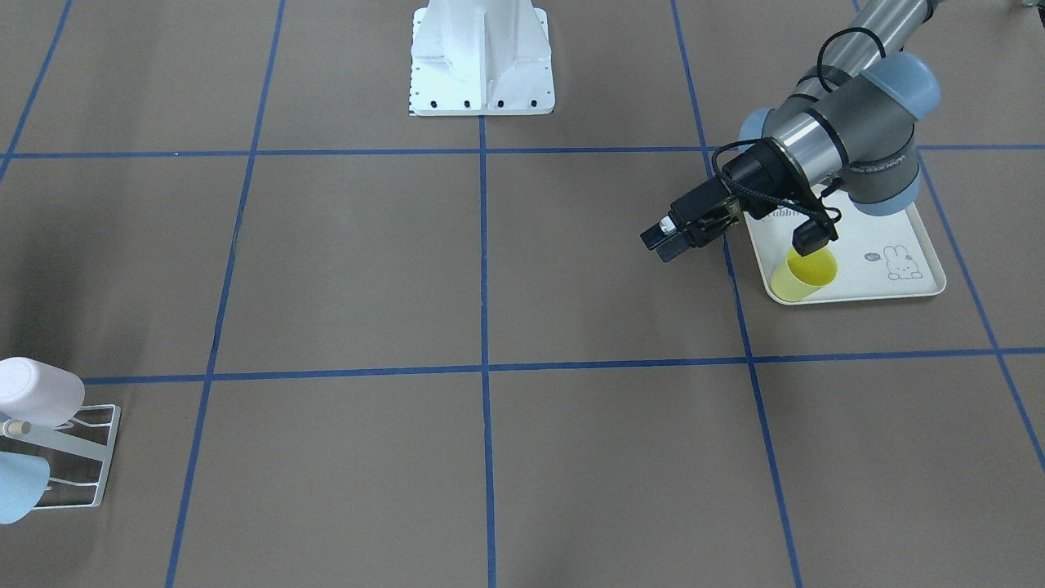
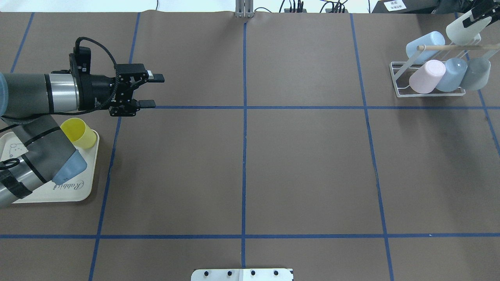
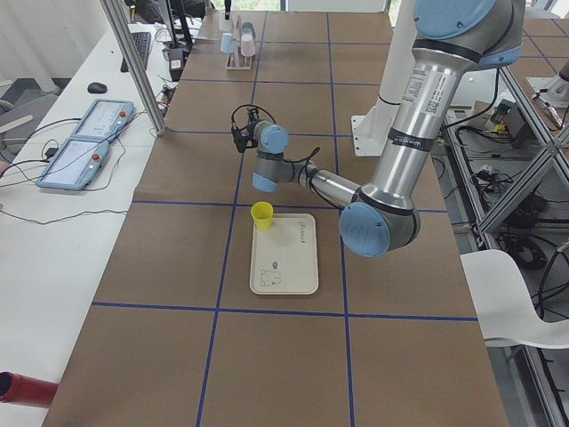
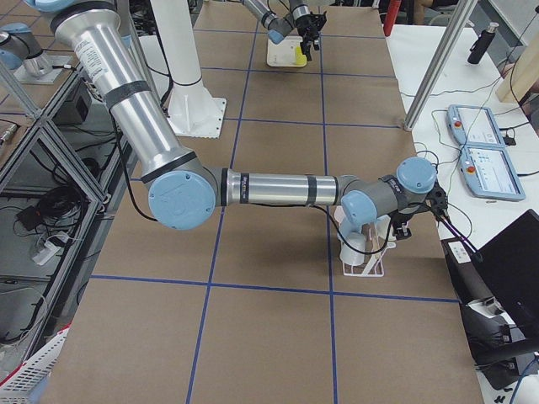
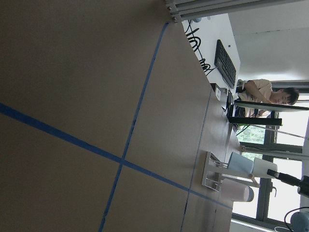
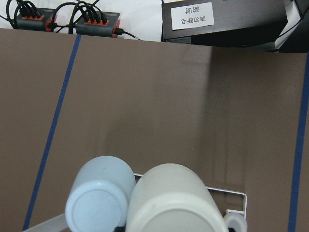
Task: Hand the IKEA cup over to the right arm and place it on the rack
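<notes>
Pale cup [image 2: 459, 32], clamped in the right gripper [image 2: 472, 21], hovers over the rack [image 2: 429, 95] ready for placing, while the left gripper [image 2: 153, 91] hangs spread and empty

Only clear read: "Rabbit" in script on the cream tray [image 2: 50, 195], well back behind the left gripper [image 2: 155, 91] jaws, under the arm. The white label [image 6: 191, 15] on the black box [image 6: 231, 31], far ahead of the right gripper [image 2: 474, 18] jaws, has two lines of Chinese characters, upside down and too small to be sure of. The lettering on the left arm's wrist joint [image 1: 880, 163], just behind the jaws, is illegible.
</notes>
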You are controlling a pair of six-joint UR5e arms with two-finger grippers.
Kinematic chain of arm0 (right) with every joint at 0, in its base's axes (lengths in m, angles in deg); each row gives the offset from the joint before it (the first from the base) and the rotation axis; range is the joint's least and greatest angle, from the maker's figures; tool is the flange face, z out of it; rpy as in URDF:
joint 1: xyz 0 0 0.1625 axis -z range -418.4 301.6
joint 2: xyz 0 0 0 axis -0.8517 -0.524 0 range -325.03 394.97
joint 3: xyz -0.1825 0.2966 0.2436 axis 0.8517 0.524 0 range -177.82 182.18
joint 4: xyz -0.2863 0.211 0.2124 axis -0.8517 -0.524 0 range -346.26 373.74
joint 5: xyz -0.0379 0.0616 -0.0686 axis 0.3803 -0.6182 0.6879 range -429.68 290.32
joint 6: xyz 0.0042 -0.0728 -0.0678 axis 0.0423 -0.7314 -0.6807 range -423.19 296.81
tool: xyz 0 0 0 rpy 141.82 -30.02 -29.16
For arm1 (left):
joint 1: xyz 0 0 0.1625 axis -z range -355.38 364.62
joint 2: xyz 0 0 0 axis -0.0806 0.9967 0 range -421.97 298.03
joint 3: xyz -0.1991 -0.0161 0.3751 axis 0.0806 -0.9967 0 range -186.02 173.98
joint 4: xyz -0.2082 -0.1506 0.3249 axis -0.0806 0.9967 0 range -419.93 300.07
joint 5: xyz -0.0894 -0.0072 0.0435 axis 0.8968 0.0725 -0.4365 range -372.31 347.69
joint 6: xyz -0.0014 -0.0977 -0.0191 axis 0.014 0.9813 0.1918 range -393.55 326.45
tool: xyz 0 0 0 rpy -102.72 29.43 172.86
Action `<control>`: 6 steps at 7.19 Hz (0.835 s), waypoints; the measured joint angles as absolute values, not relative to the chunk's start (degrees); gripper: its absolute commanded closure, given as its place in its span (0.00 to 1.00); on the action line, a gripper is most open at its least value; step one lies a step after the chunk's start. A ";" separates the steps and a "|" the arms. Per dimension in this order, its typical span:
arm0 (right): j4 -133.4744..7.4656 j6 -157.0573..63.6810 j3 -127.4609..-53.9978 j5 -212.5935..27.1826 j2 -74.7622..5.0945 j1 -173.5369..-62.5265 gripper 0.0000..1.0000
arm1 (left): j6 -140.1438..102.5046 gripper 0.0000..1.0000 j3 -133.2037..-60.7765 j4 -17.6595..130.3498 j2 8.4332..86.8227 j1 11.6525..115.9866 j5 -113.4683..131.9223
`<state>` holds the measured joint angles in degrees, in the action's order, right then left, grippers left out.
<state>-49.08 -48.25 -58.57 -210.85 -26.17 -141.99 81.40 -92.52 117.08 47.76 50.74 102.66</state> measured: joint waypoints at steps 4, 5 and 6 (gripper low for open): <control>-49.17 -48.25 -59.53 -210.54 -27.33 -141.35 0.93 | 81.55 0.00 -92.58 117.08 47.81 50.68 102.66; -49.11 -48.23 -59.62 -210.50 -27.39 -140.86 0.84 | 81.64 0.00 -92.66 117.08 47.81 50.68 102.66; -49.03 -48.21 -59.71 -210.49 -27.40 -140.32 0.50 | 81.76 0.00 -92.75 117.08 47.81 50.69 102.65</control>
<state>-49.03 -48.21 -59.71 -210.49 -27.40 -140.32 81.76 -92.75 117.08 47.81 50.69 102.65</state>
